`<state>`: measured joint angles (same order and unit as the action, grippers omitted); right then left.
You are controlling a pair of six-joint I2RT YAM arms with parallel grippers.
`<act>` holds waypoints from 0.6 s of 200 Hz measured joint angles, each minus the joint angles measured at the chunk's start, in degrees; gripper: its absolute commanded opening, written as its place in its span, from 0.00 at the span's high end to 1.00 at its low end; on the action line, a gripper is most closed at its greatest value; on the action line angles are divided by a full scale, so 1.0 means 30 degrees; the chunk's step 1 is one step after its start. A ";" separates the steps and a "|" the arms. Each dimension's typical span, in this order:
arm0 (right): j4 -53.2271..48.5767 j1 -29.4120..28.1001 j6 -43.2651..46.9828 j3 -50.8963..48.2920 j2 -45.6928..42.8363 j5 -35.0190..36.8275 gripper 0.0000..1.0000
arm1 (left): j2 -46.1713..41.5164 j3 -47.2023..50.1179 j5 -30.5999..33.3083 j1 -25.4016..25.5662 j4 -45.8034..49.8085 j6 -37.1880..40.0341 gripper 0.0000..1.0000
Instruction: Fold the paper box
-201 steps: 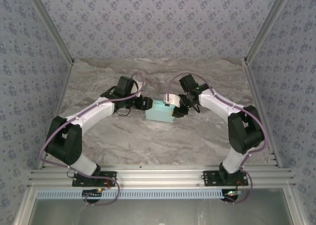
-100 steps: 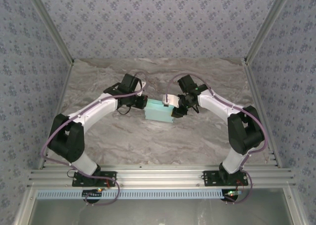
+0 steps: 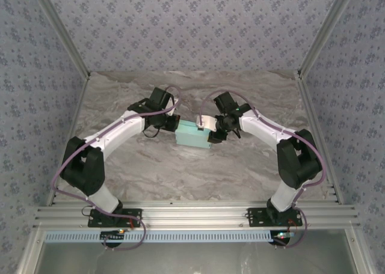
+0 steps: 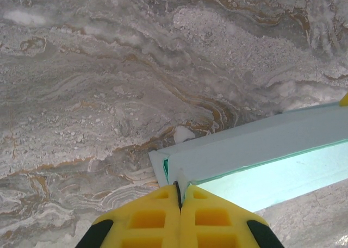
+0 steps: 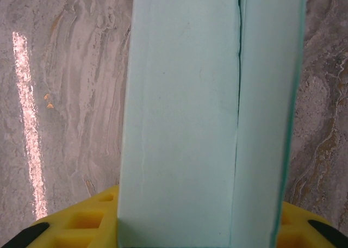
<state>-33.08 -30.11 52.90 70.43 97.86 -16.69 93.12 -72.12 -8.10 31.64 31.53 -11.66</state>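
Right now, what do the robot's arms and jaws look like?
The left arm and right arm have white link shells, black joints and black bases, each with a mauve cable. The jaws are yellow plastic with rectangular recesses and black corners.

The two yellow, ribbed plastic fingers of the left claw (image 4: 179,192) are seen at the bottom edge, pressed together, with a thin pale tab at the corner of the pale mint thin-card paper box (image 4: 261,150) pinched between their tips. From that corner the box is stretched away to the right edge, its long side lit brighter turquoise. It is held above the grey-and-brown marbled table (image 4: 109,85). A small yellow corner (image 4: 344,100) is glimpsed at the right edge, just above the box.
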 measured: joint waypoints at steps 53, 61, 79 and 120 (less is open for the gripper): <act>0.0036 -0.0102 0.0000 0.0000 0.0007 0.0262 0.62 | 0.0146 -0.0262 -0.0022 0.0000 0.0357 -0.0495 1.00; 0.0044 -0.0131 0.0000 0.0000 0.0007 0.0321 0.62 | 0.0240 -0.0437 -0.0022 0.0000 0.0532 -0.0546 1.00; 0.0124 -0.0175 0.0000 0.0000 0.0007 0.0539 0.61 | 0.0532 -0.0889 0.0007 0.0000 0.0867 -0.0648 1.00; 0.0219 -0.0430 0.0087 0.0000 0.0007 0.1151 0.60 | 0.0772 -0.1494 0.0000 0.0000 0.1800 -0.0860 1.00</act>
<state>-32.42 -31.40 53.17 70.43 97.89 -13.23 95.44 -76.60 -8.10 31.64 36.93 -14.24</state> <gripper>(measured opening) 0.408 0.055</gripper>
